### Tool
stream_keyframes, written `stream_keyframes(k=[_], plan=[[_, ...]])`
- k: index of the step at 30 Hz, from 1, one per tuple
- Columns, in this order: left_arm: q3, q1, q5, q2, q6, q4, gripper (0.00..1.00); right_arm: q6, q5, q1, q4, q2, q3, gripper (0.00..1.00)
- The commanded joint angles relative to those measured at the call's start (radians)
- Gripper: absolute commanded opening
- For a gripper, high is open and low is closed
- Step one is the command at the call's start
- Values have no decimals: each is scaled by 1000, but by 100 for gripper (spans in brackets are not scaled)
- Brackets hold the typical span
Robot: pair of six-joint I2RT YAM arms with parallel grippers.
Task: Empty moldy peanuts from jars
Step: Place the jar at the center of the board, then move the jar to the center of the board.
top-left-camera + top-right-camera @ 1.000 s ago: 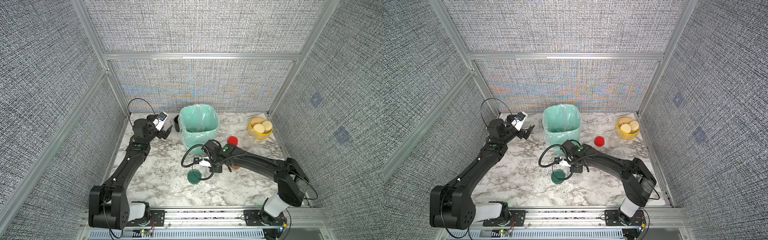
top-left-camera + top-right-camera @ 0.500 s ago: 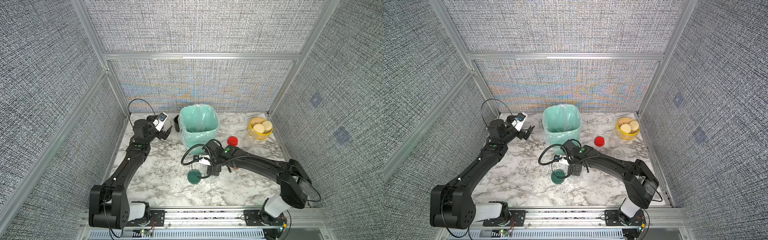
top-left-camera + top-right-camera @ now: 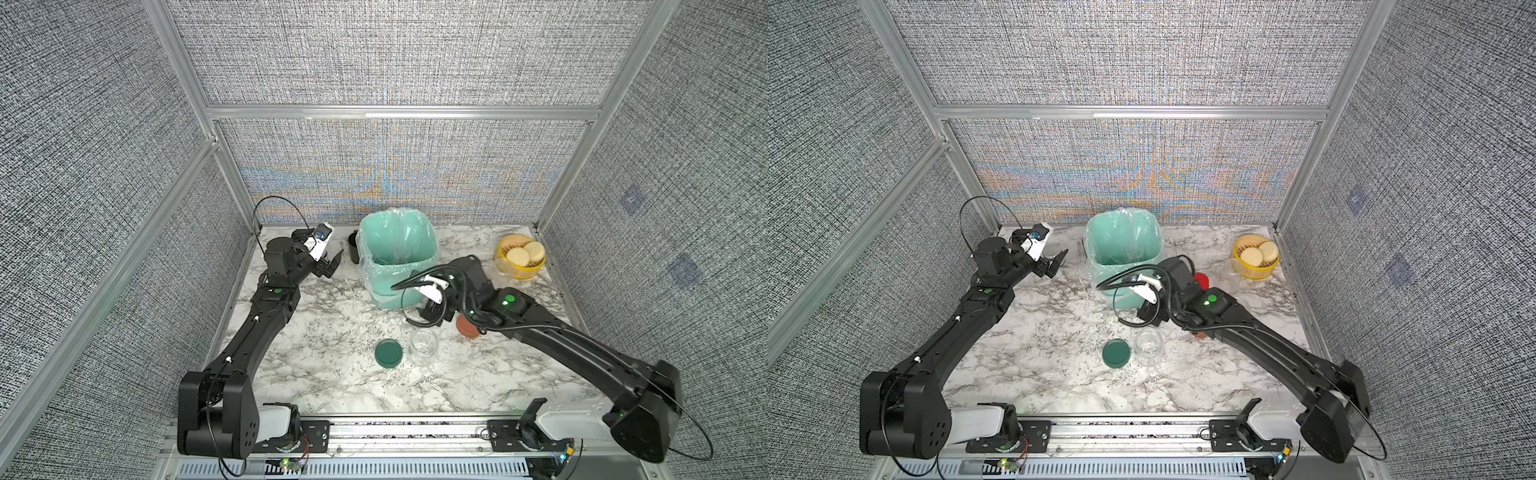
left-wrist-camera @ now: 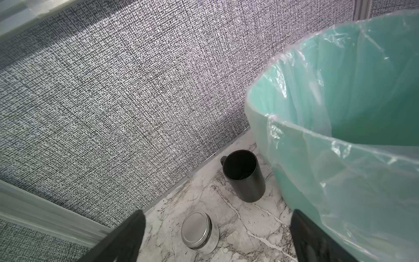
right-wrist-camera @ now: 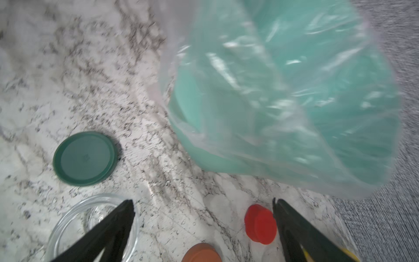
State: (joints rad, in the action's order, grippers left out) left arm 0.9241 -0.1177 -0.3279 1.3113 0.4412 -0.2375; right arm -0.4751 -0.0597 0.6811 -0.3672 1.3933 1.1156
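Right gripper [image 5: 203,202] hangs (jaws wide) near clear jar [image 3: 423,352]; left gripper [image 4: 217,212] gapes.

Grey woven-fabric walls [image 3: 395,54]; aluminium frame posts [image 3: 174,54]; white marble tabletop [image 3: 332,374]; even light.

Bin [image 3: 384,291] blocks far centre, mug [image 3: 353,248] tight on its left. Table [image 3: 324,332] open near-left; lid [image 3: 388,353], jar [image 3: 423,347] crowd near-centre.

- Three lids are counted: green lid [image 3: 388,353], red lid [image 3: 1201,280], terracotta lid [image 3: 467,327].
- Two lidless jars are seen: front jar [image 3: 423,345], back jar [image 3: 1231,276].
- One bin [image 3: 386,284], mug [image 4: 251,188] and closed jar each.
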Motion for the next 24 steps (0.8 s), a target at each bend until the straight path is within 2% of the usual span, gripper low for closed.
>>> stream_keyframes(k=[1, 4, 6, 9, 13, 18, 24], plan=[[9, 2, 35, -11, -35, -39, 100, 228, 53, -123, 275, -98, -58, 98], [8, 4, 78, -13, -67, -40, 99, 420, 20, -288, 511, -205, -211, 98], [6, 4, 125, -11, -99, -33, 100, 597, -29, -427, 675, -249, -325, 98], [-11, 6, 194, -8, -148, -27, 99, 833, -18, -623, 784, -250, -441, 98], [-65, 7, 237, -18, -177, -53, 100, 943, -27, -759, 890, -212, -547, 98], [-110, 8, 256, -40, -179, -65, 100, 1035, 2, -909, 803, -180, -574, 98], [-115, 10, 249, -41, -182, -65, 100, 1115, 186, -1004, 622, -200, -582, 98]])
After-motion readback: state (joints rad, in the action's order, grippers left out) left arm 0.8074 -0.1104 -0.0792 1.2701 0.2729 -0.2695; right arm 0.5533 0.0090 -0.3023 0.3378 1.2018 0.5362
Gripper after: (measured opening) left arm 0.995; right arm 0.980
